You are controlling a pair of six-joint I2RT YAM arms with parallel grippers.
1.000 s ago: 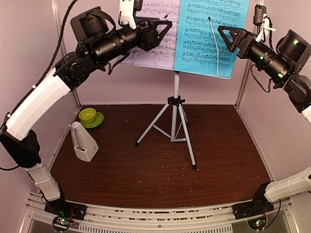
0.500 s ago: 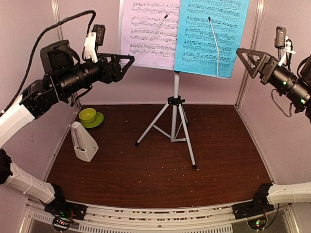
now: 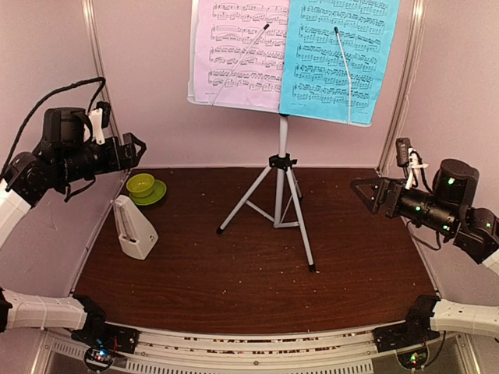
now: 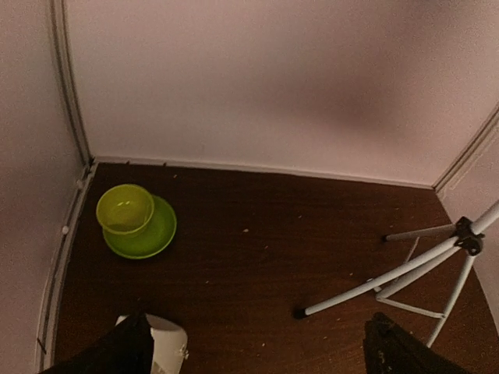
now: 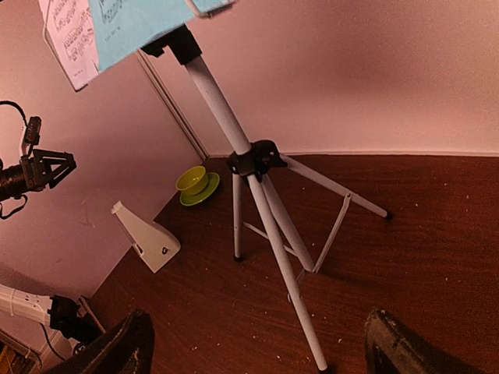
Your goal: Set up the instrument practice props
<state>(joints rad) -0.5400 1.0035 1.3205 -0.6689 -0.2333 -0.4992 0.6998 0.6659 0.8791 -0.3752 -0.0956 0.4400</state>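
Down from the pages, now level: left end effector, right end effector wide open, empty.

Above the silver tripod, the lilac printed sheet-music page and the cyan printed sheet-music page run off the overhead view's top edge. They hide the stand's desk behind them, and their notes are too small to read. In the left wrist view, the small white pyramid metronome, left of the tripod, is cut off by the bottom edge. Dark, blurred fingers of the left gripper fill the bottom corners; the right gripper shows likewise.
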